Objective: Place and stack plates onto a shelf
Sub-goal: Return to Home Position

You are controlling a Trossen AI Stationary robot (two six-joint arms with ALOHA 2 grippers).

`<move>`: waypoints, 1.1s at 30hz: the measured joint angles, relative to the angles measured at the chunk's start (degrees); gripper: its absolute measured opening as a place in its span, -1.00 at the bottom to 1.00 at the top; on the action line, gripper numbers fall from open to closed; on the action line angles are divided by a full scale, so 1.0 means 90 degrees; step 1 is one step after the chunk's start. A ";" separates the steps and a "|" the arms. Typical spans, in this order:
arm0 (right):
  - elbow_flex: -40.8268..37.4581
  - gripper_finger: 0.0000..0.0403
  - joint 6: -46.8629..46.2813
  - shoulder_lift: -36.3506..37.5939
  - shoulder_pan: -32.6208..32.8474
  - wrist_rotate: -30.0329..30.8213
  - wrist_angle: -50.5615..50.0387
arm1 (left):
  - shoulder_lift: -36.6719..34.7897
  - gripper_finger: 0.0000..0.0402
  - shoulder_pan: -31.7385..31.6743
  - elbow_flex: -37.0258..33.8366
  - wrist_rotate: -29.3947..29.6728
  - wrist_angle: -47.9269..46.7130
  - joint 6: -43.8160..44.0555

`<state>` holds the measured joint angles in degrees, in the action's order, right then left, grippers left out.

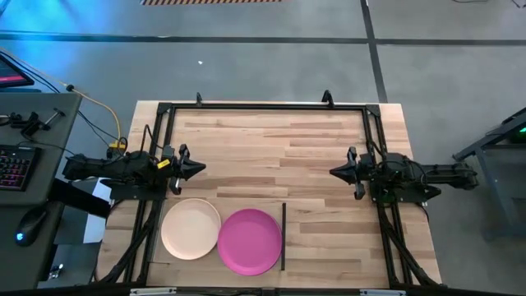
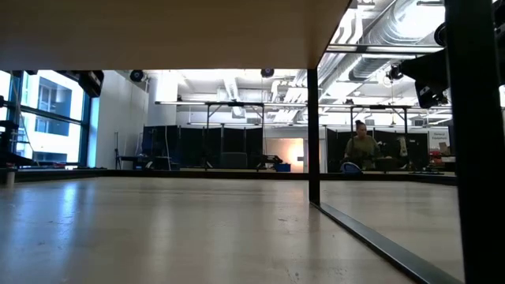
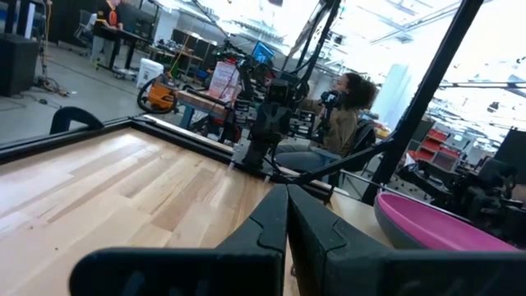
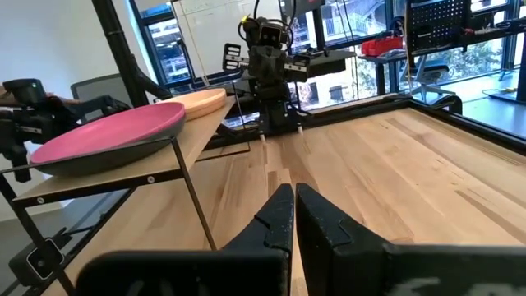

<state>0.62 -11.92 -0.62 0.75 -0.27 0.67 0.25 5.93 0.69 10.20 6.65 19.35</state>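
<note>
A magenta plate (image 1: 250, 240) and a cream plate (image 1: 191, 228) lie side by side on the shelf (image 1: 164, 255), a raised pale panel at the table's near edge with a black strip (image 1: 283, 237) along its right side. The right wrist view shows the magenta plate (image 4: 115, 131) with a darker underside, and the pale plate (image 4: 197, 100) behind it. Whether other plates lie beneath either, I cannot tell. My left gripper (image 1: 200, 169) is shut and empty at the table's left. My right gripper (image 1: 334, 172) is shut and empty at the right.
The shelf stands on thin black legs (image 4: 197, 210). The low view looks under it (image 2: 158, 31) past one leg (image 2: 313, 134). A black frame (image 1: 263, 105) runs round the table. A keyboard (image 1: 16, 164) lies off the table's left. A person (image 3: 345, 115) sits beyond the table.
</note>
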 joint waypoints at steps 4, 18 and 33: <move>0.0000 -1.00 0.0000 0.0000 0.0000 0.0000 -0.0002 | -0.0005 -1.00 0.0000 0.0000 0.0000 -0.0117 -0.0002; 0.0000 -1.00 0.0000 0.0063 0.0009 0.0002 -0.0005 | -0.0007 -1.00 0.0000 0.0005 -0.0097 -0.0532 -0.0002; 0.0000 -1.00 0.0000 0.0027 0.0000 0.0005 -0.0007 | 0.0000 -1.00 0.0059 0.0005 -0.0097 -0.0521 -0.0002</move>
<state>0.62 -11.92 -0.38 0.75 -0.23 0.60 0.25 6.46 0.73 9.32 1.96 19.33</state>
